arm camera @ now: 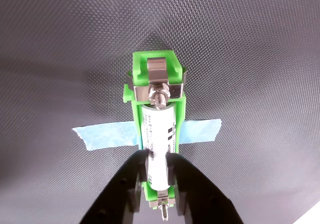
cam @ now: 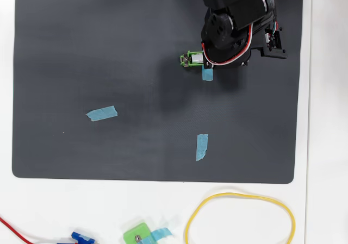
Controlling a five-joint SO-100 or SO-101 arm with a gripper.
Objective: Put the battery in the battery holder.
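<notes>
In the wrist view a strip of pale blue tape (arm camera: 107, 136) lies flat on a dark grey mat (arm camera: 55, 54) with a fine woven, mesh-like texture; the strip passes under a long, narrow, bright-green plastic battery holder (arm camera: 156, 64) and comes out again on its right side. The holder is a rectangular frame with a silver metal clip and a screw at its far end and another screw at the near end. The battery (arm camera: 159, 144), a smooth white cylinder with small grey and black print, lies inside the frame along its length. The black pincer (arm camera: 159, 171) is narrowed on the near part of the battery, one finger on each side, touching it.

In the overhead view the mat (cam: 81, 37) is a large rounded rectangle on a white bench (cam: 326, 146). From left to right, a blue tape strip (cam: 101, 113) lies on the mat, a small squarish green block (cam: 137, 235) sits on the bench below it, the holder's green end (cam: 188, 60) pokes out from under the black arm (cam: 236, 21), and a loop of yellow cord (cam: 239, 214) lies at the lower right.
</notes>
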